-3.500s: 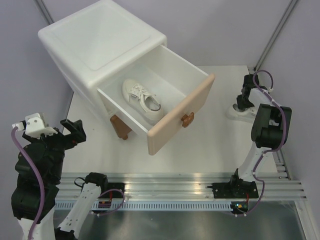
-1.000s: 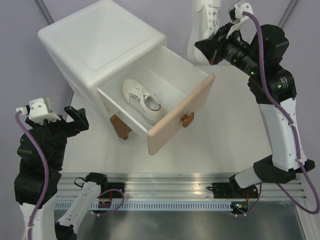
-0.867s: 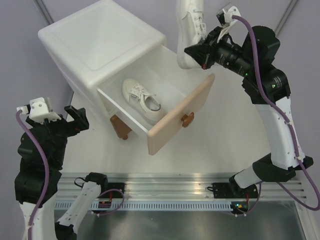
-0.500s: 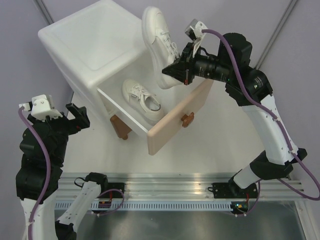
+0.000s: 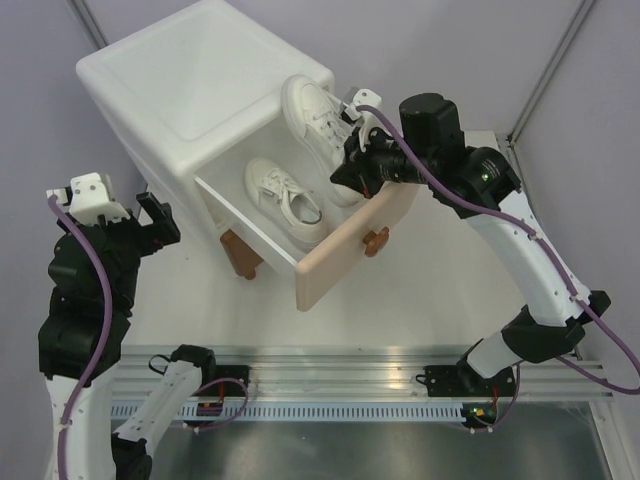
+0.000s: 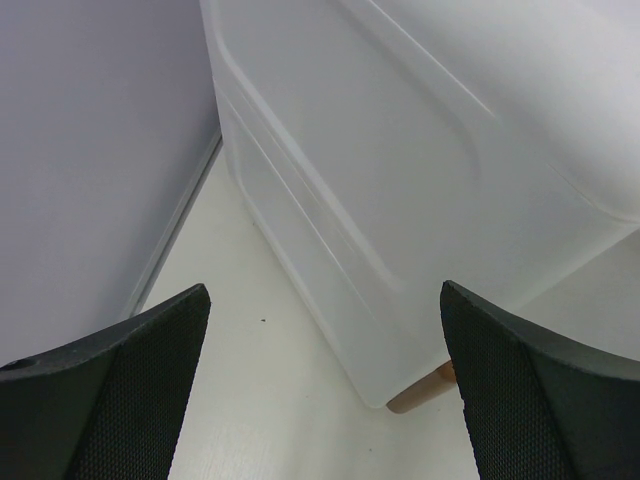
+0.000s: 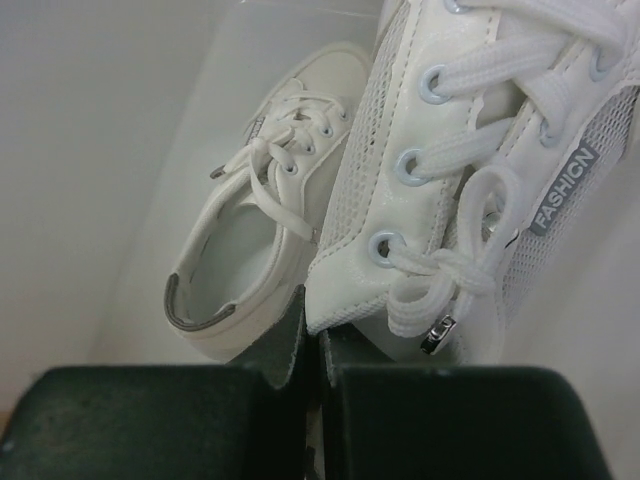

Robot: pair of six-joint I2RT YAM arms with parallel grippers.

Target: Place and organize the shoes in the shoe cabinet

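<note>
The white shoe cabinet [image 5: 200,80] stands at the back left with its beige upper drawer [image 5: 350,240] pulled out. One white sneaker [image 5: 285,200] lies inside the drawer and shows in the right wrist view [image 7: 255,270]. My right gripper [image 5: 350,172] is shut on the collar edge of a second white sneaker [image 5: 315,120], holding it toe-up over the drawer; it shows in the right wrist view [image 7: 480,160]. My left gripper [image 5: 150,215] is open and empty, left of the cabinet [image 6: 400,200].
The drawer's bear-shaped knob [image 5: 375,240] points toward the table front. A brown lower drawer front shows under the drawer and in the left wrist view [image 6: 425,388]. Grey walls enclose the table left and behind. A metal rail [image 5: 350,365] runs along the near edge.
My right arm has lifted the second white sneaker from the table's right side, swung it left and lowered it over the open drawer. The left arm has barely shifted.
</note>
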